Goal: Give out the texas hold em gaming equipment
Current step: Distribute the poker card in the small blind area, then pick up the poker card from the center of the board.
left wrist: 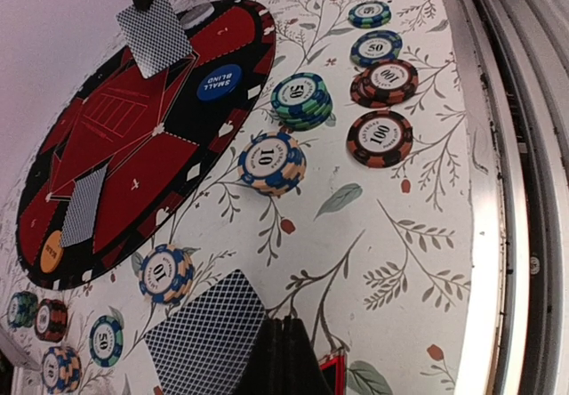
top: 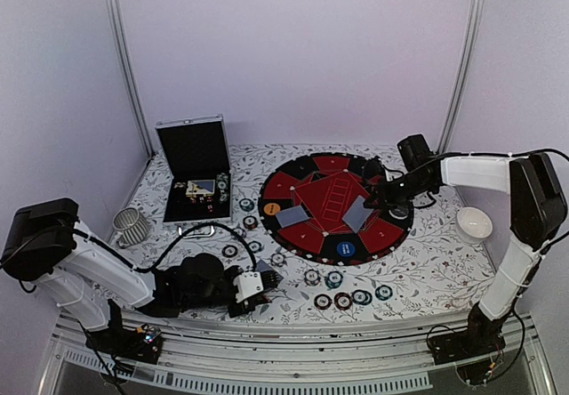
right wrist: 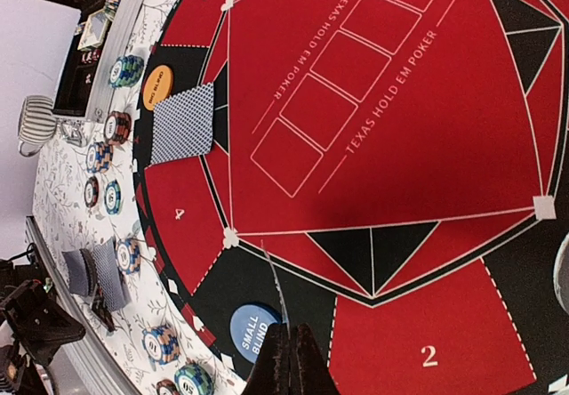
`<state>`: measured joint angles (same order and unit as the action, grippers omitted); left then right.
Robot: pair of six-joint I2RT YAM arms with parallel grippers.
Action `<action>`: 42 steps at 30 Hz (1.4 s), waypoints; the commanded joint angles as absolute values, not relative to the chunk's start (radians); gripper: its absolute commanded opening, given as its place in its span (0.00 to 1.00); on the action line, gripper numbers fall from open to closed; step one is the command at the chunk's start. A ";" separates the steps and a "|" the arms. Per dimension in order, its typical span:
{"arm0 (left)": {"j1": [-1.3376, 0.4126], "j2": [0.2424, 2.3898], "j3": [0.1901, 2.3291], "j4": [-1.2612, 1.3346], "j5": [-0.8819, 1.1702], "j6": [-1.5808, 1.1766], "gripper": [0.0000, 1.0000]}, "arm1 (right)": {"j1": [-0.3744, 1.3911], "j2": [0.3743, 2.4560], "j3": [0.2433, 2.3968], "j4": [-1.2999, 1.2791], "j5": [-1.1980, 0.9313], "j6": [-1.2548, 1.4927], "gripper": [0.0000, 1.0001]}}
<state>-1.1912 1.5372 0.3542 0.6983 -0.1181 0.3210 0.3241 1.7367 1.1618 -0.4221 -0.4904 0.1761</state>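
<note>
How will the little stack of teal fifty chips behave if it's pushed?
The teal stack is loose discs with slightly uneven edges, so it would probably shear apart. Lying flat on the tablecloth, chips should slide, not roll.

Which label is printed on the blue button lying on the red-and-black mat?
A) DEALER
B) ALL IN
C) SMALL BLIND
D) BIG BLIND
C: the blue button, near the edge of the mat, reads SMALL BLIND in white letters, legible in both wrist views.
</note>
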 commanded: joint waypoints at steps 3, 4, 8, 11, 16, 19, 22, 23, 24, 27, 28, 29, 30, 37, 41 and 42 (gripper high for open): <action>-1.189 1.518 0.344 0.686 -0.130 0.313 0.00 | 0.301 1.798 1.180 -0.401 -0.497 0.197 0.02; -1.189 1.515 0.341 0.685 -0.133 0.313 0.00 | 0.300 1.788 1.160 -0.400 -0.489 0.205 0.02; -1.190 1.516 0.339 0.685 -0.132 0.312 0.00 | 0.296 1.738 1.077 -0.404 -0.492 0.230 0.02; -1.190 1.524 0.343 0.688 -0.128 0.314 0.00 | 0.292 1.710 1.017 -0.413 -0.451 0.247 0.03; -1.189 1.530 0.349 0.689 -0.123 0.317 0.00 | 0.281 1.694 0.948 -0.425 -0.312 0.287 0.02; -1.190 1.519 0.348 0.683 -0.123 0.315 0.00 | 0.281 1.698 0.948 -0.447 -0.257 0.297 0.05; -1.190 1.504 0.349 0.671 -0.129 0.302 0.00 | 0.281 1.691 0.966 -0.464 -0.254 0.294 0.24; -1.190 1.497 0.351 0.663 -0.133 0.289 0.00 | 0.282 1.689 0.978 -0.478 -0.245 0.293 0.30; -1.190 1.489 0.357 0.645 -0.142 0.274 0.00 | 0.283 1.686 0.995 -0.495 -0.232 0.293 0.36; -1.190 1.447 0.387 0.543 -0.175 0.209 0.00 | 0.319 1.673 1.055 -0.567 -0.144 0.299 0.48; -1.190 1.427 0.396 0.508 -0.193 0.186 0.01 | 0.345 1.670 1.080 -0.593 -0.104 0.304 0.51; -1.187 1.405 0.404 0.470 -0.216 0.161 0.02 | 0.377 1.669 1.110 -0.619 -0.068 0.309 0.53; -1.180 1.381 0.409 0.436 -0.233 0.134 0.04 | 0.411 1.669 1.139 -0.636 -0.035 0.314 0.54; -1.052 1.273 0.412 0.290 -0.242 -0.070 0.09 | 0.730 1.743 1.232 -0.353 -0.410 0.333 0.55; -1.012 1.244 0.410 0.277 -0.241 -0.104 0.10 | 0.864 1.894 1.318 -0.236 -0.485 0.368 0.55; -1.010 1.238 0.411 0.275 -0.241 -0.108 0.10 | 0.884 1.937 1.352 -0.251 -0.470 0.366 0.55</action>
<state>-1.0348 1.2652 0.4053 0.3305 -0.2329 -0.0345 0.8082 1.8011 1.2690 -0.3511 -0.3622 0.3408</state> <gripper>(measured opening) 0.096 0.545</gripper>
